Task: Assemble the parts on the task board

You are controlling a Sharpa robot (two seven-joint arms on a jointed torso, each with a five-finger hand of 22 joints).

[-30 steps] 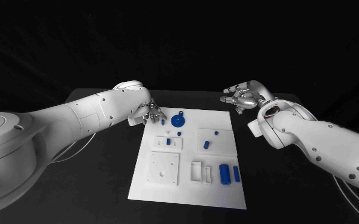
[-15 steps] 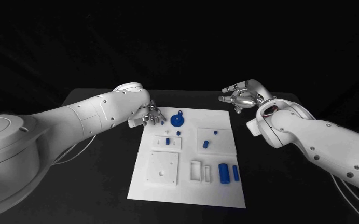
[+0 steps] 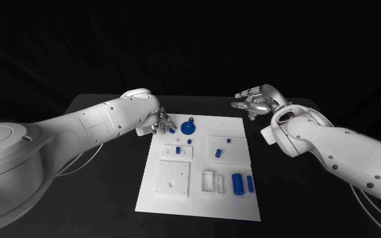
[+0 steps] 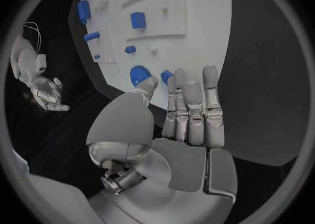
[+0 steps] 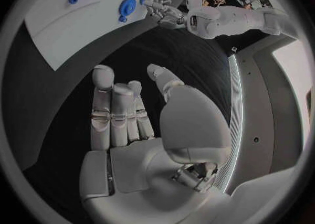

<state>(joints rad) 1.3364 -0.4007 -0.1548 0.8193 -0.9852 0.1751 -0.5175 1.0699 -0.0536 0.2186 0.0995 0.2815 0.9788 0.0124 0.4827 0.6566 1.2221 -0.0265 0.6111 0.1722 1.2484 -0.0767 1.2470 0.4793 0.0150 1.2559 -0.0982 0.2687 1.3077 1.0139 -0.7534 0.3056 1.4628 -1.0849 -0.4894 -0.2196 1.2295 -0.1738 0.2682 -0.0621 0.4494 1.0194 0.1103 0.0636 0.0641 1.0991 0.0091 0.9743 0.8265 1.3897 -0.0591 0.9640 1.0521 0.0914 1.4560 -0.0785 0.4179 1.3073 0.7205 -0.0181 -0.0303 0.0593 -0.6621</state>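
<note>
The left hand (image 3: 159, 122) hovers at the far left corner of the task board (image 3: 199, 199), palm turned down, its fingers (image 4: 191, 109) straight, side by side and empty. Just past those fingertips sits a small blue peg (image 3: 172, 130), and beside it a round blue disc (image 3: 189, 127) with a raised hub. The board is a flat, matte white plate with shallow rectangular recesses; nearer the robot lie a blue cylinder (image 3: 237, 183) and a slimmer blue bar (image 3: 250, 183). The right hand (image 3: 254, 103) hangs off the board's far right corner over the black table (image 3: 103, 194), silver fingers loosely spread, holding nothing.
</note>
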